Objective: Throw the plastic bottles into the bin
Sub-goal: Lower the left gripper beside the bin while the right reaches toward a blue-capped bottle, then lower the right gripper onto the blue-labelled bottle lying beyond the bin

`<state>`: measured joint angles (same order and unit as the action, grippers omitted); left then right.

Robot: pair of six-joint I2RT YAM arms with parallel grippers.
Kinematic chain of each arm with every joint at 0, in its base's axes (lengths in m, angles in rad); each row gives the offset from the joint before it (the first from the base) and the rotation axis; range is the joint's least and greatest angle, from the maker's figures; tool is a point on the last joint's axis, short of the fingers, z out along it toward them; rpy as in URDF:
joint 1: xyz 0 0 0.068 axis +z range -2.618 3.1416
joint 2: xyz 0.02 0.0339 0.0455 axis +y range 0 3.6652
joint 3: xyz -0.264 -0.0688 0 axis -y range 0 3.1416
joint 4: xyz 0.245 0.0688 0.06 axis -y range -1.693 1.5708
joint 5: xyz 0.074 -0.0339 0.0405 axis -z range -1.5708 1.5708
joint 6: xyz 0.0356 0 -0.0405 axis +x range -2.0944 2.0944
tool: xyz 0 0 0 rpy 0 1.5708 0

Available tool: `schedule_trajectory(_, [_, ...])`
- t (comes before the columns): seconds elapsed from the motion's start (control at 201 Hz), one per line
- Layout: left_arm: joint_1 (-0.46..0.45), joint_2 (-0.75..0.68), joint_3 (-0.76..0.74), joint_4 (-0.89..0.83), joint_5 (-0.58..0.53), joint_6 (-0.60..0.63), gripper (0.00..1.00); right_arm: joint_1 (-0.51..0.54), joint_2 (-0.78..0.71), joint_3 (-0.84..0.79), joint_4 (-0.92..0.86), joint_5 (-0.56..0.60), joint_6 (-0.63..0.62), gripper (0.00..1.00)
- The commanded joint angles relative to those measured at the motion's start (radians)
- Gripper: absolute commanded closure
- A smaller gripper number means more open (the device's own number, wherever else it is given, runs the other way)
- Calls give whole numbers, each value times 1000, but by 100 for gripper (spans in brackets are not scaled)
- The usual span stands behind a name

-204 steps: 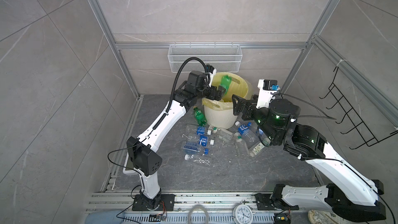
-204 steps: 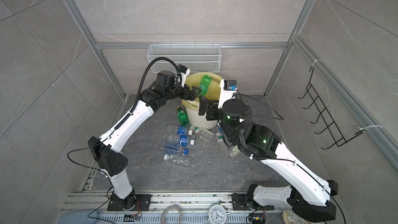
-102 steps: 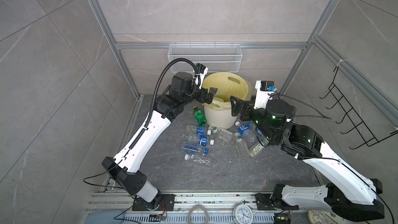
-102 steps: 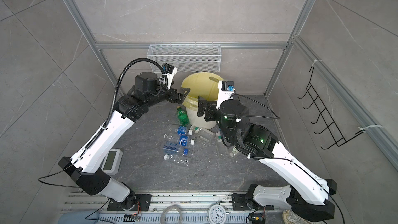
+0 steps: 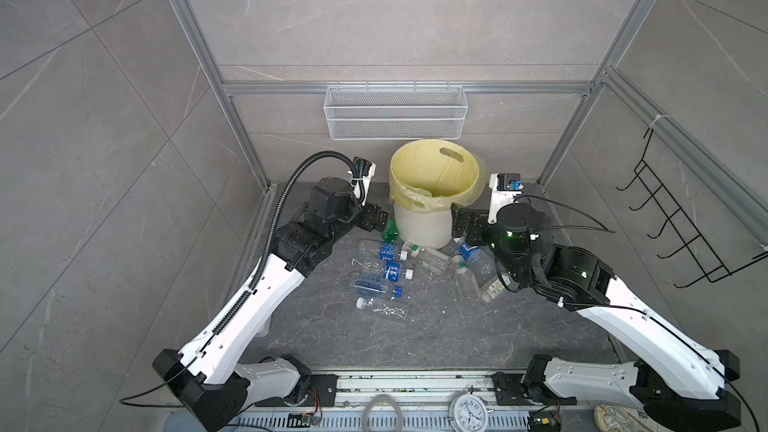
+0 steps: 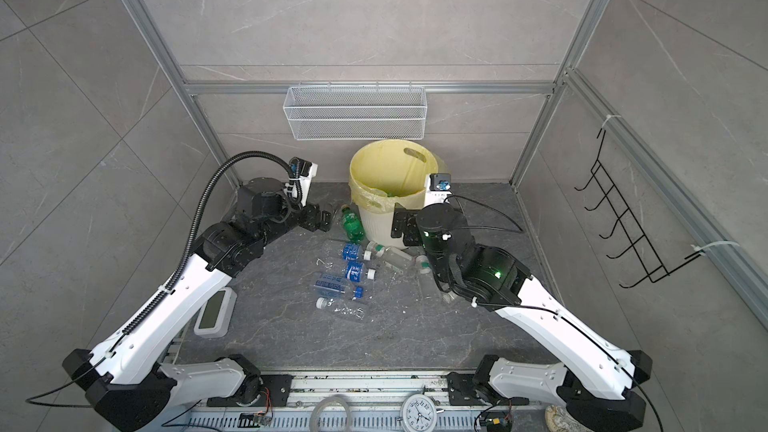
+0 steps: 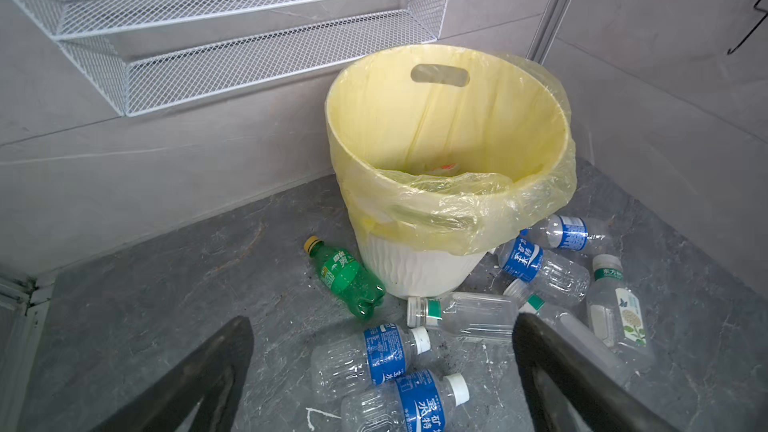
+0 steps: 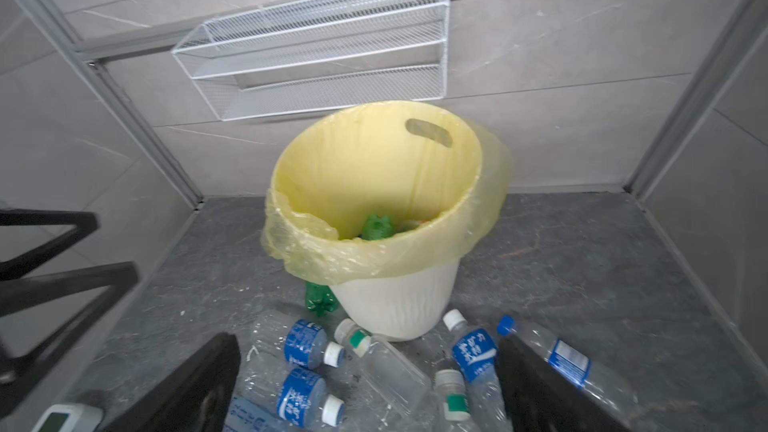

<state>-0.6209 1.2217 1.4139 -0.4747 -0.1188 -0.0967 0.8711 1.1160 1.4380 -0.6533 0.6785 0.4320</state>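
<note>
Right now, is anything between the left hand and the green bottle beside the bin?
Yes, clear bottles. The open left hand faces the green bottle across bottles on the floor; the bin stands beside it and the blue-labelled bottles lie on that line.

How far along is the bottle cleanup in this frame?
Done: one green bottle already lies inside the bin. In hand: nothing; the left gripper and right gripper are open and empty. Left: a second green bottle by the bin's base and about nine clear bottles scattered on the floor.
</note>
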Motion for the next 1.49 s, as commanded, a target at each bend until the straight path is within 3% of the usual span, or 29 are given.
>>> schedule_trajectory(0.0, [13, -23, -62, -27, 46, -151, 0, -61, -66, -55, -94, 26, 72, 1])
schedule_trajectory(0.249, [63, -37, -247, 43, 294, -364, 0, -258, -143, -261, -141, -54, 151, 1])
schedule_trajectory(0.428, [84, -9, -311, 98, 356, -425, 0, -439, -126, -395, -76, -222, 162, 1])
schedule_trajectory(0.568, [142, 17, -325, 120, 449, -467, 0, -559, -28, -454, 11, -327, 146, 1])
schedule_trajectory(0.697, [158, 25, -326, 101, 455, -460, 0, -714, 80, -508, 125, -491, 146, 1])
schedule_trajectory(0.861, [156, 39, -331, 96, 462, -455, 0, -843, 196, -522, 202, -593, 129, 1])
schedule_trajectory(1.07, [162, 71, -316, 98, 495, -469, 0, -935, 283, -521, 250, -651, 102, 1])
schedule_trajectory(1.245, [169, 76, -316, 98, 510, -479, 0, -946, 320, -504, 255, -669, 103, 1])
schedule_trajectory(1.484, [173, 56, -317, 100, 496, -481, 0, -946, 288, -504, 280, -703, 220, 1])
